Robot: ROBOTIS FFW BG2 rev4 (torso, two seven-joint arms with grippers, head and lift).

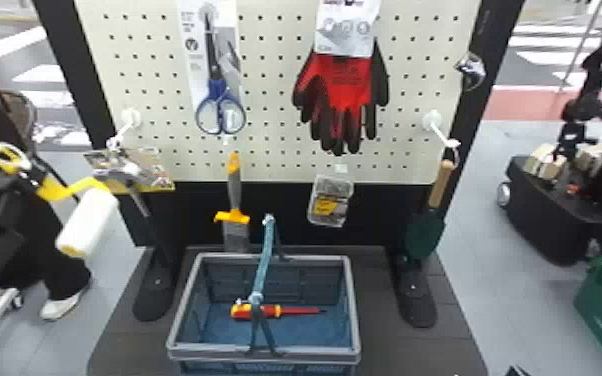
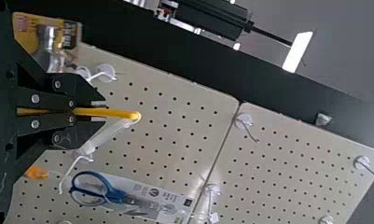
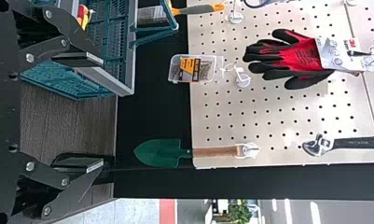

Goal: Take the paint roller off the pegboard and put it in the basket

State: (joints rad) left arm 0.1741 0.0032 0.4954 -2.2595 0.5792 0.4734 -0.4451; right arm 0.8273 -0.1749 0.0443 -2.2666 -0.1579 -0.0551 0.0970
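The paint roller (image 1: 87, 222) is white with a yellow frame. The basket (image 1: 205, 353) is blue inside, grey at the rim; the screwdriver (image 1: 276, 311), red and yellow. The pegboard (image 1: 275, 134) is cream (dotted in rows, dark holes), the gloves (image 1: 340, 90) red and black, the scissors (image 1: 218, 90) blue-handled, the trowel (image 1: 425, 235) green.

Screwdriver (image 1: 277, 311) in basket (image 1: 315, 353); scissors (image 1: 217, 95) left of gloves (image 1: 342, 95) on pegboard (image 1: 272, 85).
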